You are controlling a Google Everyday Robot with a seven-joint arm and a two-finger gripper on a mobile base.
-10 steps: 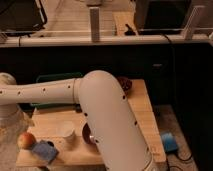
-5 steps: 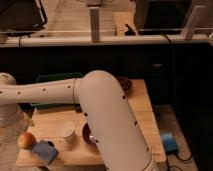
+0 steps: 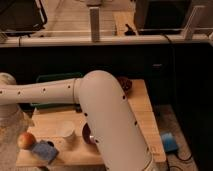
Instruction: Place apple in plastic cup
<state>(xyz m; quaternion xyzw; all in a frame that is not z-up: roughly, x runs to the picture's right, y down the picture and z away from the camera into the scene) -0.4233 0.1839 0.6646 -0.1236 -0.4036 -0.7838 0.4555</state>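
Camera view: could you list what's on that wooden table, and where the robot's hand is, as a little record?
apple: near the table's front left corner, loose
plastic cup: upright, right of the apple, apart from it
blue object: just right of and in front of the apple
purple bowl: right of the cup, partly behind the arm
wooden table: light wood
hand: at the left edge of the view, partly seen

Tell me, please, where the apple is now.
The apple lies on the wooden table's near-left corner, beside the blue sponge, left of the plastic cup. Gripper partly seen.
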